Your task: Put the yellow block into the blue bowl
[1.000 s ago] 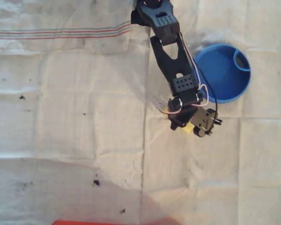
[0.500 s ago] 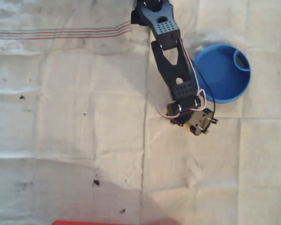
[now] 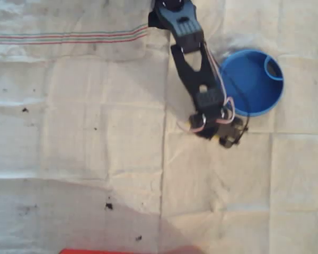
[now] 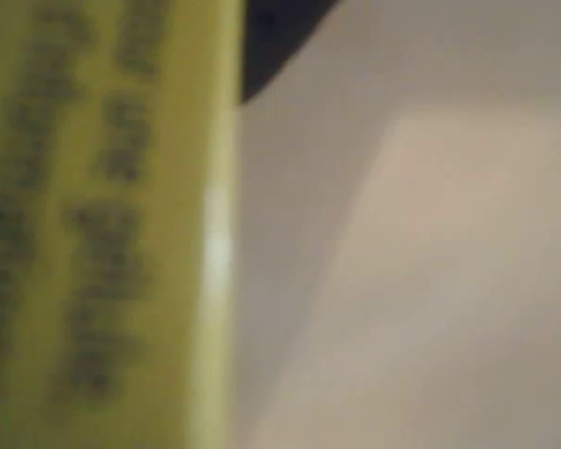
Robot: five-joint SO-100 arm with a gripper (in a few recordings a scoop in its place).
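Observation:
In the overhead view the black arm reaches down from the top edge, and its gripper (image 3: 228, 137) hangs just below the left lower rim of the blue bowl (image 3: 246, 79). Just a sliver of the yellow block (image 3: 220, 139) peeks out under the jaws, which look shut on it. The bowl holds nothing, and its small loop compartment (image 3: 273, 69) sits at the right rim. In the wrist view the yellow block (image 4: 103, 224) is a blurred, very close slab covering the left side, with a dark fingertip (image 4: 276, 37) behind its top.
A creased white cloth (image 3: 85, 132) covers the table, with red-green stripes (image 3: 69, 38) at the upper left and a few dark specks. A red edge (image 3: 127, 251) shows at the bottom. Open cloth lies left of and below the gripper.
The gripper has shifted slightly up, closer to the bowl's lower rim, and the yellow sliver has moved with it. The bowl has stayed put.

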